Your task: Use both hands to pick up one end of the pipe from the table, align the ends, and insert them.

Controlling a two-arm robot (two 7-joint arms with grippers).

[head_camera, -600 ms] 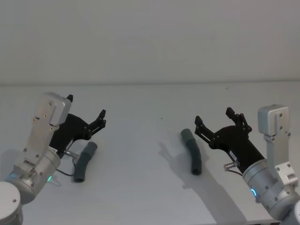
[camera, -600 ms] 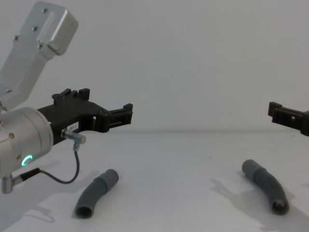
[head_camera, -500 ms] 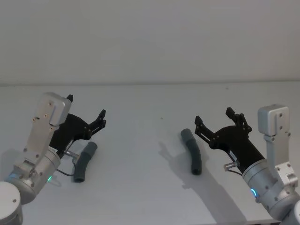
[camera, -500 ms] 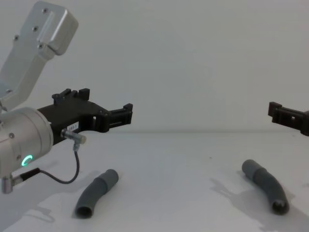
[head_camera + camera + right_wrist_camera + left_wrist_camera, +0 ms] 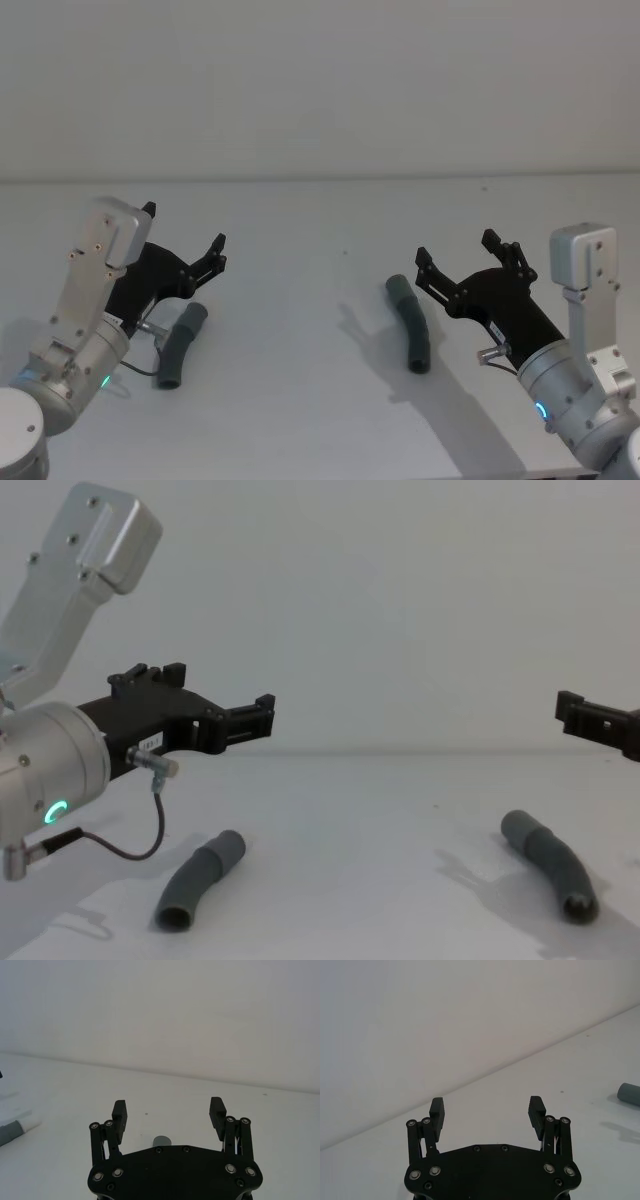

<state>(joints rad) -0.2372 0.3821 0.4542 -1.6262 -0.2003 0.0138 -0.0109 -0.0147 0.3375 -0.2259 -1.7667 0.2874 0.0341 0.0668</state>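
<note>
The pipe is 2 short, curved, dark-grey smooth-walled pieces with smooth cuffs, both lying flat and well apart on the table. The left piece lies on the robot's left, and in the chest view its open mouth faces the robot. The right piece bends the other way, its dark mouth also at the near end. The left gripper hangs above the table near the left piece, fingers spread wide and holding nothing. The right gripper hangs just beside the right piece, equally wide and holding nothing. The table is plain matte white, and a bare pale wall rises behind it.
</note>
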